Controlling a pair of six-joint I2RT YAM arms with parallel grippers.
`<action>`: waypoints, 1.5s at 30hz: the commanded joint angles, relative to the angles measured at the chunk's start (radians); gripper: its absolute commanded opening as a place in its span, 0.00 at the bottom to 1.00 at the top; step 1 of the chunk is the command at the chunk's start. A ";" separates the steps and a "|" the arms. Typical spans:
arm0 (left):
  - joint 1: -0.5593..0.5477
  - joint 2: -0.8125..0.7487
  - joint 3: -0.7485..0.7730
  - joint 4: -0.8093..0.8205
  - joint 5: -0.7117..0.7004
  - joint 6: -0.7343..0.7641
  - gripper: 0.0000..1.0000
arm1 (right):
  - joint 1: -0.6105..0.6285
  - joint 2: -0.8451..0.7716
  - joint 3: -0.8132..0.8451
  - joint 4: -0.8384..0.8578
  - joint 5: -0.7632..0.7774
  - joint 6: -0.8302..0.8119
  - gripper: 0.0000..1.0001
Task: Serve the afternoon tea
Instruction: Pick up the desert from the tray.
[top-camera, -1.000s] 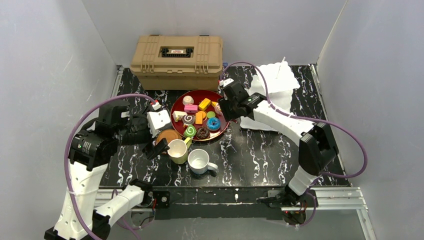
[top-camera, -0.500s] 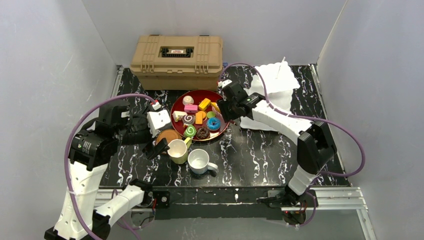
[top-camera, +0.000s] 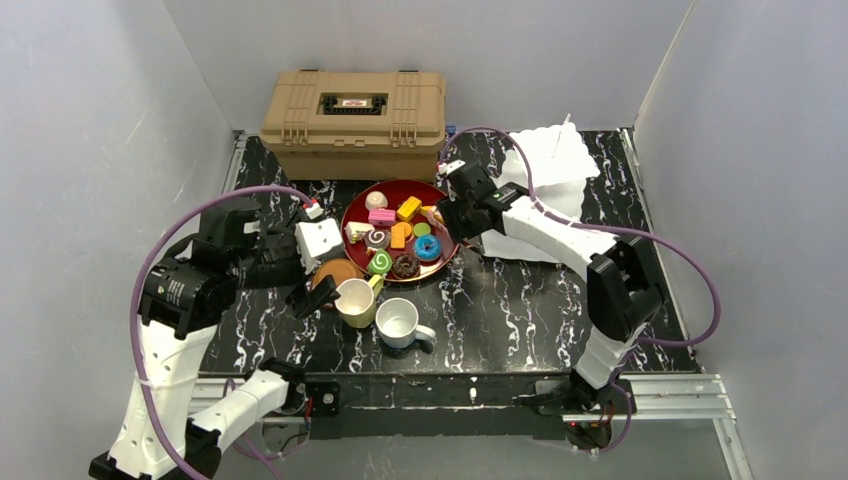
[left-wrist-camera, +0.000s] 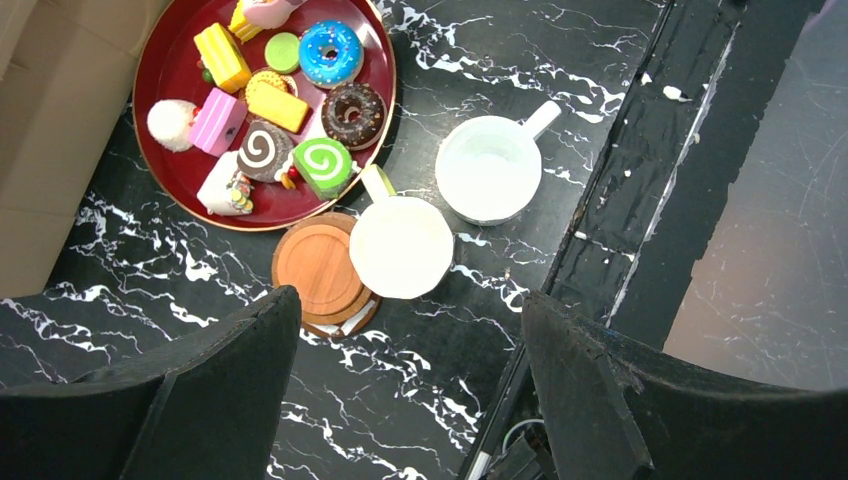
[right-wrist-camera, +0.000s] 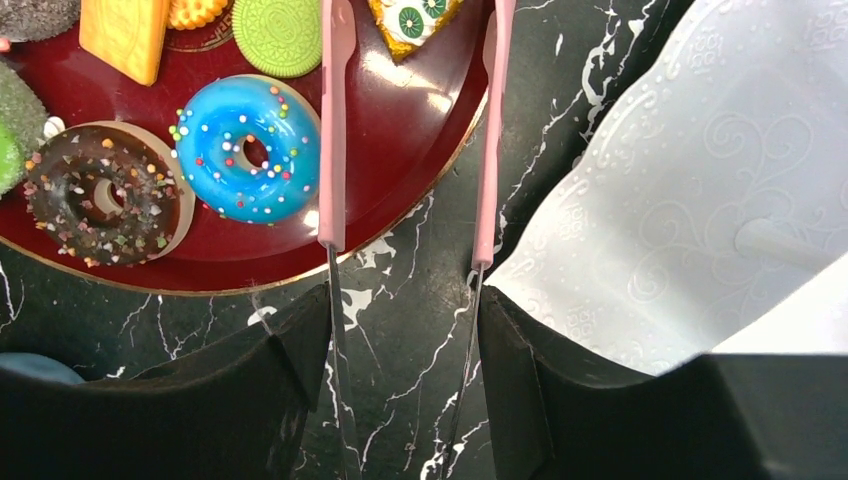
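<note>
**Overhead and wrist views.** The dark red round tray (right-wrist-camera: 410, 120) sat mid-way across the black, white-veined marble table (top-camera: 520, 310), in front of the tan ribbed toolbox (top-camera: 353, 110). It carried the toy pastries, among them a blue sprinkled donut (right-wrist-camera: 247, 148), a chocolate sprinkled donut (right-wrist-camera: 100, 207) and a green swirl roll (left-wrist-camera: 322, 166). A stack of brown round wooden coasters (left-wrist-camera: 318, 270) lay just beside the tray's near rim, with the pale yellow mug (left-wrist-camera: 400, 245) just beside the stack. The white mug (left-wrist-camera: 488, 168) stood near, closer to the arms.

The left gripper (left-wrist-camera: 410, 305) hovered above the coasters and yellow mug, fingers spread wide and empty. The right gripper (right-wrist-camera: 400, 320) clasped the pink-tipped metal tongs (right-wrist-camera: 335, 130) by their arms. The tongs gaped, one tip over the tray beside the blue donut and the other at the tray's rim, next to a white embossed plastic piece (right-wrist-camera: 680, 200).
</note>
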 joint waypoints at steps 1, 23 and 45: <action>0.001 0.007 0.018 -0.006 0.025 -0.001 0.79 | -0.010 0.029 0.057 0.001 -0.027 -0.020 0.62; 0.001 0.011 0.031 -0.006 0.024 0.008 0.79 | -0.010 0.034 0.040 0.036 -0.089 -0.010 0.38; 0.001 0.001 -0.012 0.035 -0.021 -0.054 0.80 | -0.010 -0.231 0.197 -0.164 0.001 0.008 0.39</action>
